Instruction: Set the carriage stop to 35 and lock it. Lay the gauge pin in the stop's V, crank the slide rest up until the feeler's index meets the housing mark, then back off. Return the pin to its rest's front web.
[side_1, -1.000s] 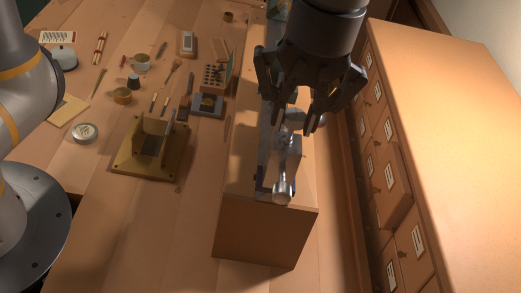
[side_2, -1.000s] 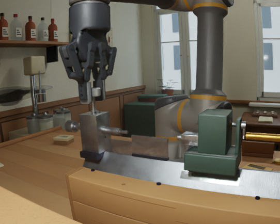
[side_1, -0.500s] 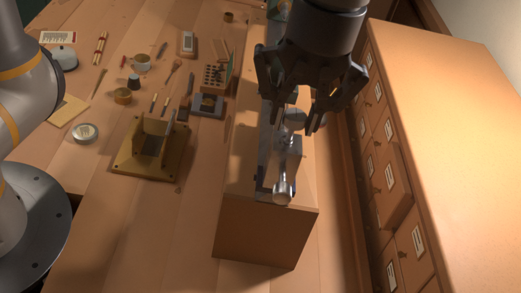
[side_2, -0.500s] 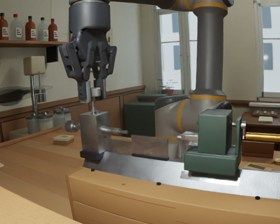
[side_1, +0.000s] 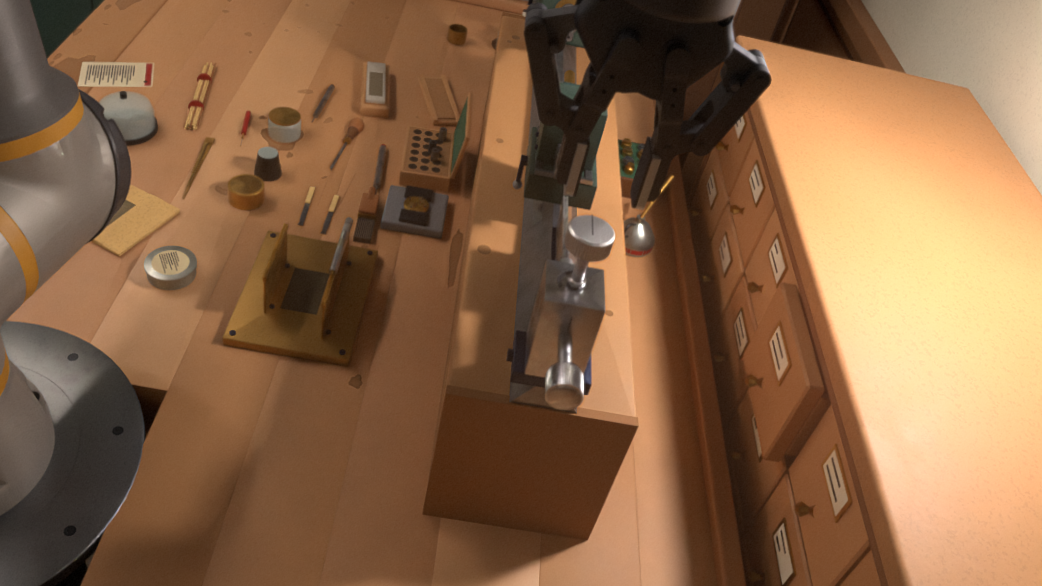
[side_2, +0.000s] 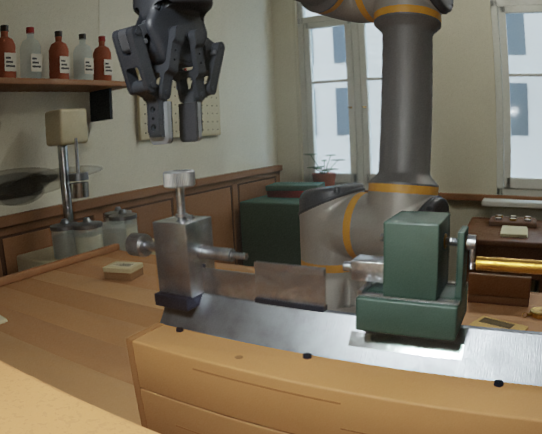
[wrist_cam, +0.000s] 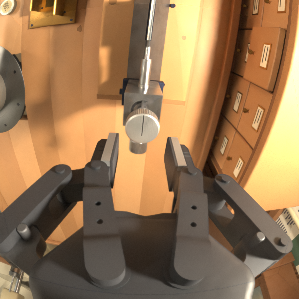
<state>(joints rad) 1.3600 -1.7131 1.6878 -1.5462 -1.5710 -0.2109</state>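
My gripper (side_2: 170, 125) is open and empty. It hangs well above the carriage stop (side_2: 182, 257), a steel block at the near end of the lathe bed. The stop's round lock knob (wrist_cam: 142, 128) stands up on a thin stem on top of the block. A second knob (side_1: 564, 386) sticks out of the block's end, and a rod (side_2: 220, 254) runs from the block along the bed. The green slide rest (side_2: 415, 275) sits partway along the bed. The gauge pin (side_1: 340, 244) lies on the brass pin rest (side_1: 302, 291) on the bench.
The wooden box (side_1: 532, 423) under the lathe bed stands right below me. A drawer cabinet (side_1: 765, 350) runs along one side. Small tools, tins and a drill block (side_1: 430, 157) lie on the bench beyond the pin rest. The robot base (side_1: 51, 437) is at the bench's near corner.
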